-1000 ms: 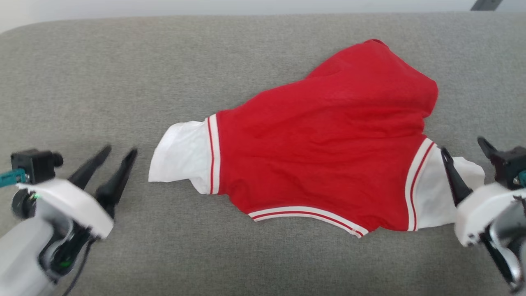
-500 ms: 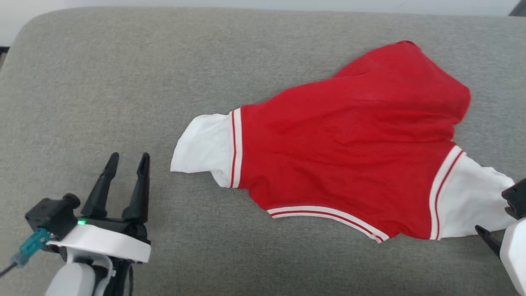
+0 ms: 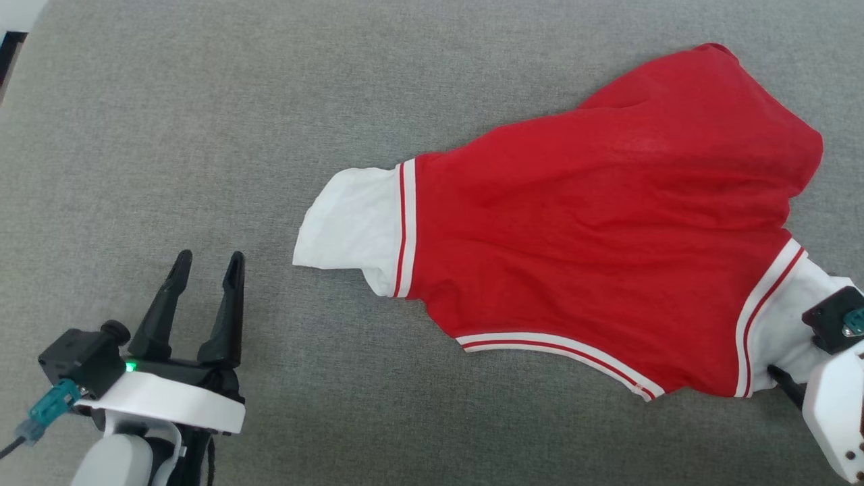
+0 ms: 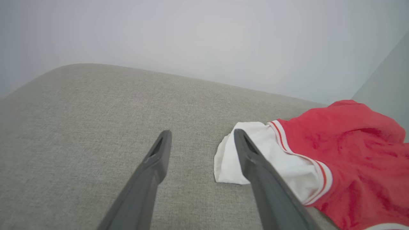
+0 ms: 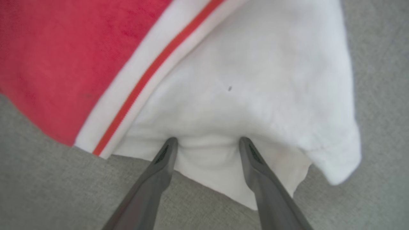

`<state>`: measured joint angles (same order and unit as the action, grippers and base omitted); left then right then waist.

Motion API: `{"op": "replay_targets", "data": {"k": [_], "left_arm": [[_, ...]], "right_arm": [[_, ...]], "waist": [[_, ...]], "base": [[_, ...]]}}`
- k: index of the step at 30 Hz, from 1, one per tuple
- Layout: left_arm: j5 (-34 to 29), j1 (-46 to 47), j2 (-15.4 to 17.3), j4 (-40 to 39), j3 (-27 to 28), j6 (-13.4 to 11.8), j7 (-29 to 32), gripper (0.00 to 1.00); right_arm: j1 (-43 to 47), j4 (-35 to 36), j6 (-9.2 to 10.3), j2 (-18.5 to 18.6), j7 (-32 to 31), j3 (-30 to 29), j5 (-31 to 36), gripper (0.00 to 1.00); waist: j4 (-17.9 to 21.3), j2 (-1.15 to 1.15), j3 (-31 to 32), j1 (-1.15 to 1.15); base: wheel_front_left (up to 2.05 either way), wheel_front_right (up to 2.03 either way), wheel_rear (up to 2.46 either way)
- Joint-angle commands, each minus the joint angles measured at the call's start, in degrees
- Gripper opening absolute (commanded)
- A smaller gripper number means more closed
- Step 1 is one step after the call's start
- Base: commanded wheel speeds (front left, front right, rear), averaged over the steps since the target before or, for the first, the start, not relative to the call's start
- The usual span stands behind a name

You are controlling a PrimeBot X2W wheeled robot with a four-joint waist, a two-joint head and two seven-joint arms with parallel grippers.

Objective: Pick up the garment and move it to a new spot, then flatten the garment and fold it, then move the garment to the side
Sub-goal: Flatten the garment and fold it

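You've got a grey upholstered surface w/ the garment lying rumpled across its centre-right, red body in the middle, a white sleeve end at each side. Your left tool is released over bare fabric near the left sleeve end. Your right tool has its jaws spread, tips pressed into the right sleeve end, not clamped.

From my end this looks like a room in a home, or one set up like it, though I can't say which. I am working over a broad grey cushion of woven cloth, its soft rounded edge at the upper left of the left wrist view. Behind it stands a plain pale wall. A red shirt lies on the cushion.
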<state>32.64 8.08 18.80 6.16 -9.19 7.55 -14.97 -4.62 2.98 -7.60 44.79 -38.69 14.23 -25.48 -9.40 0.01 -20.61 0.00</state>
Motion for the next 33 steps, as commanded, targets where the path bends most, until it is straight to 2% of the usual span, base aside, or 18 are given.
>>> {"op": "replay_targets", "data": {"k": [1,5,6,9,11,14,16,18,24,27,31,32,33], "left_arm": [[0.61,1.30,1.20,-0.58,-0.81,-0.13,-0.30,1.00],[1.66,3.61,6.79,-1.85,-5.14,-0.13,-0.30,1.00],[1.66,3.61,6.79,-1.85,-5.14,-0.13,-0.30,1.00],[3.82,7.60,13.63,-2.96,-11.69,-0.13,-0.29,1.00],[6.66,11.08,19.67,-2.81,-18.88,-0.13,0.37,1.00],[14.47,18.59,28.01,-4.27,-31.56,-0.13,8.24,1.00],[19.91,24.42,32.53,-5.64,-39.06,-0.13,14.45,1.00],[22.79,29.92,35.61,-5.76,-45.57,-0.13,19.25,1.00],[29.00,43.40,37.72,-2.44,-60.00,-0.13,25.13,1.00],[30.61,47.05,37.20,-0.34,-62.98,-0.13,24.78,1.00],[31.15,47.84,36.59,1.72,-64.34,-0.14,25.53,1.00],[31.13,47.56,36.39,1.79,-64.48,-0.14,25.69,0.48],[30.95,47.15,36.13,2.01,-64.53,-0.14,25.21,0.21]], "right_arm": [[-0.25,-3.56,0.24,-2.67,0.26,2.20,0.76,0.00],[-1.57,-4.99,0.25,-3.39,0.75,1.85,1.84,0.00],[-1.57,-4.99,0.25,-3.39,0.75,1.85,1.84,0.00],[-2.71,-4.73,0.25,-4.38,0.92,1.56,2.17,0.00],[-3.50,-4.30,0.26,-4.98,1.05,1.48,2.68,0.00],[-4.87,-3.47,0.25,-5.92,0.72,1.91,3.51,0.00],[-5.97,-2.78,0.26,-6.74,0.49,2.47,4.29,0.00],[-7.20,-2.24,0.25,-7.69,0.23,3.09,5.01,0.00],[-9.25,-1.22,0.16,-10.56,-0.44,4.42,6.40,0.00],[-9.96,-1.29,0.14,-11.53,-0.61,4.55,7.20,0.00],[-10.58,-1.81,0.14,-12.67,-0.22,4.88,8.03,0.00],[-10.69,-1.96,0.14,-12.91,-0.08,4.93,8.21,0.00],[-10.81,-2.06,0.14,-13.16,0.28,4.85,8.29,0.00]], "waist": [[0.23,-0.01,-0.24,0.00],[1.06,-0.01,-0.48,0.00],[1.06,-0.01,-0.48,0.00],[1.72,-0.01,-0.81,0.00],[2.19,-0.01,-1.09,0.00],[3.14,-0.01,-1.97,0.00],[3.91,-0.01,-2.84,0.00],[4.72,-0.01,-3.83,0.00],[6.81,-0.01,-6.52,0.00],[7.67,-0.01,-7.49,0.00],[8.47,-0.01,-8.19,0.00],[8.61,-0.01,-8.23,0.00],[8.71,-0.01,-8.22,0.00]], "base": [[0.00,0.00,0.00],[0.00,0.00,0.00],[0.00,0.00,0.00],[0.00,0.00,0.00],[0.00,0.00,0.00],[0.00,0.00,0.00],[0.00,0.00,0.00],[0.00,0.00,0.00],[0.00,0.00,0.00],[0.00,0.00,0.00],[0.00,0.00,0.00],[0.00,0.00,0.00],[0.00,0.00,0.00]]}}
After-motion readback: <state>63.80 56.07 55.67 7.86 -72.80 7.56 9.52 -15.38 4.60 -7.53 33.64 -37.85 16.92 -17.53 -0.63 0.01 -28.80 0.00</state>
